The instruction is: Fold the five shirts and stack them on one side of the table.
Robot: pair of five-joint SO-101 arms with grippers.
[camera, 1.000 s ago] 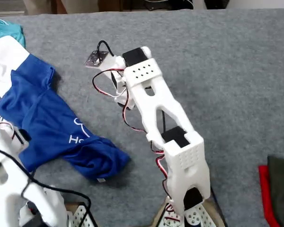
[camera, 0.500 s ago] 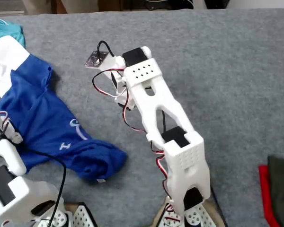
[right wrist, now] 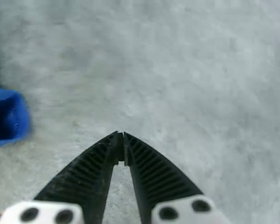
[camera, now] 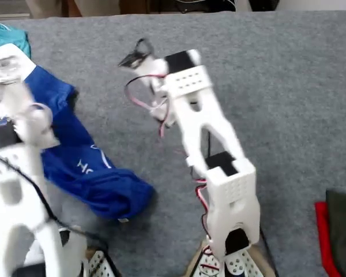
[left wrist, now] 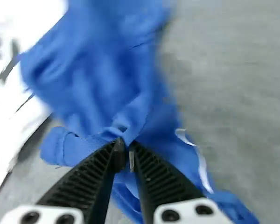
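The left gripper [left wrist: 123, 153] was pressed shut on a pinched fold of the blue shirt [camera: 86, 167], the cloth bunched between the two ribbed black fingers [left wrist: 91, 172] right at their tips. In the high view the blue shirt lay crumpled at the left of the frame, running from the upper left down toward the lower middle, where it ended in a thick rumpled lump with pale print showing on one fold. The left arm [camera: 17, 190] stood over the shirt's left part, along the left edge of the frame. In the left wrist view a white shirt [left wrist: 18, 116] lay beside the blue one and touched it. A teal shirt [camera: 8, 36] showed at the top left corner of the high view. The right gripper [right wrist: 120, 142] was closed with its fingertips meeting and nothing between them, above the bare grey table [camera: 277, 86], with a corner of blue fabric off to one side. The right arm [camera: 213, 150] stretched from the bottom middle of the frame up toward the centre, apart from the blue shirt. At the lower right edge lay a red cloth [camera: 326, 236] with a dark cloth [camera: 343, 225] on top of it, well apart from the other shirts.
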